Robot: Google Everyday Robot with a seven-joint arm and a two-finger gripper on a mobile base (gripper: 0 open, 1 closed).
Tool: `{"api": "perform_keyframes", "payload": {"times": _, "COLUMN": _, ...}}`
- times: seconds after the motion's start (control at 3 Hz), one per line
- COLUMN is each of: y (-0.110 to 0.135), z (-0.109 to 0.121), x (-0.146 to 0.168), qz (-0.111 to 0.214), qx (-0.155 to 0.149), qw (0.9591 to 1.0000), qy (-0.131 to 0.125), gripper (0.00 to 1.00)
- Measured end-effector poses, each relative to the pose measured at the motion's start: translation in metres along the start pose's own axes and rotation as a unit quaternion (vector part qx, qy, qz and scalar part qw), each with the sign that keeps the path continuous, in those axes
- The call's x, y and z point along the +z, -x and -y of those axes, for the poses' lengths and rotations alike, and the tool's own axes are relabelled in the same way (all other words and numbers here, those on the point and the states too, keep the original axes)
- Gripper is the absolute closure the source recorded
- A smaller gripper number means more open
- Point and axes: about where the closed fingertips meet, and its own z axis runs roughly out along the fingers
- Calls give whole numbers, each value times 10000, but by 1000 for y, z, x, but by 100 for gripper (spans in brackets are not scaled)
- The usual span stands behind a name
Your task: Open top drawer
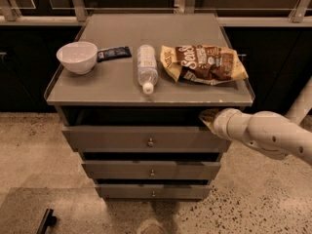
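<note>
Single view. You look from in front of the worktop [112, 84], raised above it, tilted down, facing the drawer fronts nearly square on.

- The worktop sits upper centre, its surface seen at a slant. Its far edge meets a dark railed wall near the top of frame.
- The top drawer [117, 139] crosses mid-height, with the two shorter fronts [122, 170] stacked below it.
- Speckled floor [29, 145] runs along the bottom and left.
- Range is close: the drawers and worktop span most of the width.
- The arm [273, 135] enters from the frame's right edge, large and near the lens.
- The tool [210, 117] lies at the right end of the top drawer's upper edge, just under the worktop lip.
</note>
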Motion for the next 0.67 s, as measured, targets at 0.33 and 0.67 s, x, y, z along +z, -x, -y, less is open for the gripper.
{"api": "perform_keyframes", "payload": {"times": 0.33, "y": -2, "z": 2, "x": 4, "qz": -48, "qx": 10, "qw": 10000, "qy": 7, "gripper": 100}}
{"api": "perform_keyframes", "payload": {"times": 0.67, "y": 0, "z": 3, "x": 3, "qz": -48, "qx": 9, "qw": 10000, "qy": 9, "gripper": 100}}
